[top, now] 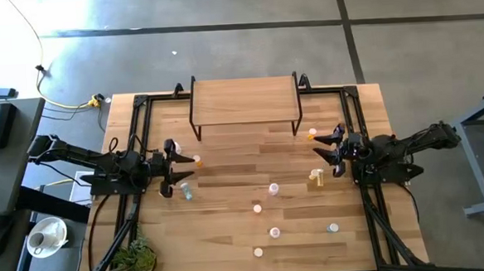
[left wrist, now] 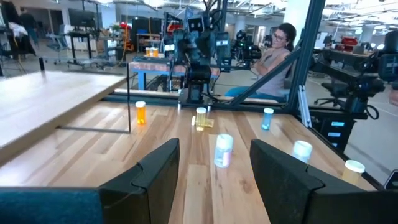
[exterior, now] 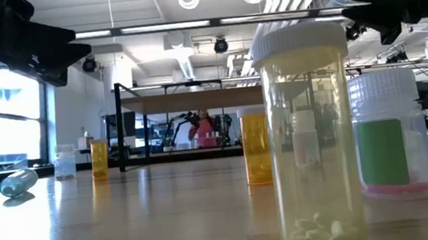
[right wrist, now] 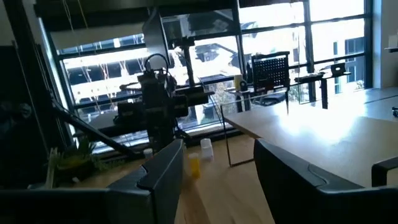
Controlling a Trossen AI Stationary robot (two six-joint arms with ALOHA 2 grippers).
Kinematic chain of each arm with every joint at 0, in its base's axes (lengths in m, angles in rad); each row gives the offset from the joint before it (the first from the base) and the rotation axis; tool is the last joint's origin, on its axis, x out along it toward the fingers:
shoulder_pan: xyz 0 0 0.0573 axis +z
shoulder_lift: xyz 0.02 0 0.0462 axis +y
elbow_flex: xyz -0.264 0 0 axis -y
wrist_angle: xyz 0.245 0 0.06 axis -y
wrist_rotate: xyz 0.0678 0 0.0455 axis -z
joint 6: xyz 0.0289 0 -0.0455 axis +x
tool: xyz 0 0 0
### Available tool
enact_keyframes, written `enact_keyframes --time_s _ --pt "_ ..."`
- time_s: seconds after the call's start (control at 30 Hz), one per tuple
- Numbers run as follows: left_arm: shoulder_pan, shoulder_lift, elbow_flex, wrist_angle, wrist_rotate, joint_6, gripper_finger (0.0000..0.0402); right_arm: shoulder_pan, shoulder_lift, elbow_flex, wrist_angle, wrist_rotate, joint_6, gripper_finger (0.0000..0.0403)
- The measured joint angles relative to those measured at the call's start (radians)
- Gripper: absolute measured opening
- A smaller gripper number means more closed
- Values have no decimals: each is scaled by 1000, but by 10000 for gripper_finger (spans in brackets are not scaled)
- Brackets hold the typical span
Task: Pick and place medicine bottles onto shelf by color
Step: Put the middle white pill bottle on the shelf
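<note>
Light wood tops both the table (top: 231, 236) and the shelf (top: 244, 100), which stands at the far edge with nothing on it. In the high view the bottles lie scattered over the table in front of it: an orange one (top: 198, 160) just beside the left hand (top: 177, 165), a blue one (top: 186, 191) on its side near it, an orange one (top: 312, 134) and a yellow one (top: 315, 177) flanking the right hand (top: 332, 151), and pale ones (top: 274, 232) towards the near edge. Both hands hover over the table, fingers parted, holding nothing.

In the low view a clear bottle of white pills (exterior: 310, 137) stands closest, a pink-based one with a green label (exterior: 392, 140) beside it, two orange ones (exterior: 99, 159) farther off, and the blue one (exterior: 17, 183) lying down. The shelf (exterior: 187, 100) stands behind them.

The left wrist view shows its fingers (left wrist: 158, 171) spread and empty, a pale bottle (left wrist: 222, 150) in line between them but well ahead.

The right wrist view shows its fingers (right wrist: 165, 168) likewise apart and empty, with an orange bottle (right wrist: 193, 164) beyond them and the shelf to one side.

Judgement: sorting has not begun; the step in hand is the approach to a first pick. The next move calls for lowering an open hand squarely around one upright bottle without toppling its neighbours.
</note>
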Motion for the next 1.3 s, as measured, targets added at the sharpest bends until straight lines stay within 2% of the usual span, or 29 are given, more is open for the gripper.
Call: enact_keyframes --time_s 0.17,0.3,0.57,0.73,0.87,1.3 --pt "0 0 0 -6 0 -7 186 0 47 33 -5 -1 26 223" --pt "0 0 0 -6 0 -7 186 0 130 82 -6 -4 83 229" --pt "2 0 0 -2 -44 45 186 0 373 215 -64 -17 61 227" --pt "2 0 0 5 -45 63 186 0 525 287 -129 -88 85 227" --pt "2 0 0 38 -52 75 186 0 638 314 -126 -147 117 227" --pt "2 0 0 52 -101 81 186 0 1016 419 -43 -195 131 226"
